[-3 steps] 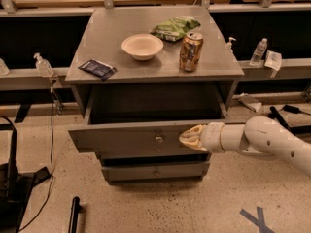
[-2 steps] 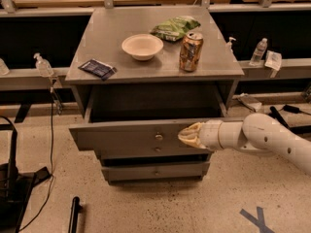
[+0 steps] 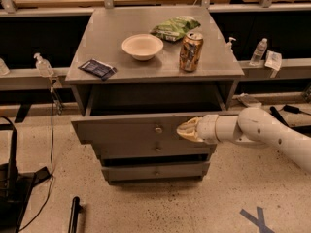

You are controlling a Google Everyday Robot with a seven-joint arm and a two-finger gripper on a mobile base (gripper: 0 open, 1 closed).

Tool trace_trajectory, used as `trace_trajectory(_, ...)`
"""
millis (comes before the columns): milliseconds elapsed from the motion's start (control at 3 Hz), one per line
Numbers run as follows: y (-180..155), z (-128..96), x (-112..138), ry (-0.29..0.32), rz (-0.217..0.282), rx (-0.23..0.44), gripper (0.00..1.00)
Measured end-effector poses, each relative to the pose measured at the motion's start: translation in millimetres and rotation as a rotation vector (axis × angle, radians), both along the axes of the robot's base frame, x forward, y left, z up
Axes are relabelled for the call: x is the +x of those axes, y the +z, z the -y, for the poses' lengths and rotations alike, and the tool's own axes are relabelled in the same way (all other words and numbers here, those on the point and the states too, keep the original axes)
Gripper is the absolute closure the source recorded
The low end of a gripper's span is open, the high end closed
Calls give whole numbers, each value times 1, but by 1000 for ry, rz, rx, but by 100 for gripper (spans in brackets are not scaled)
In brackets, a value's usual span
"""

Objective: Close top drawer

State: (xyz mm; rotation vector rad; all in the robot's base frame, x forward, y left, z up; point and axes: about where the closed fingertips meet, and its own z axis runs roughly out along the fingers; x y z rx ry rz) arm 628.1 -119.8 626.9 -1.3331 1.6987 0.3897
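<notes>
The top drawer [image 3: 121, 131] is a grey box with a wide flat front and a small round knob [image 3: 158, 129]. It stands partly pulled out of the grey cabinet [image 3: 97, 42]. My gripper [image 3: 182, 130] is on a white arm that reaches in from the right. Its yellowish tip rests against the drawer front, just right of the knob. Two narrower drawer fronts [image 3: 155, 171] sit below it.
On the cabinet top are a white bowl [image 3: 142, 46], a brown can [image 3: 191, 51], a green chip bag [image 3: 175, 27] and a dark blue packet [image 3: 98, 68]. Bottles [image 3: 258, 52] stand on the side shelves. A black base [image 3: 9, 188] and cables lie on the floor at left.
The gripper has shifted slightly left along the drawer front, closer to the knob. The drawer appears pushed in a little.
</notes>
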Motion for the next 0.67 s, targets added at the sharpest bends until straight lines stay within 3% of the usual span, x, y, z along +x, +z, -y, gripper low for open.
trace_trajectory(667, -8, 4, 25, -19, -12, 5, 100)
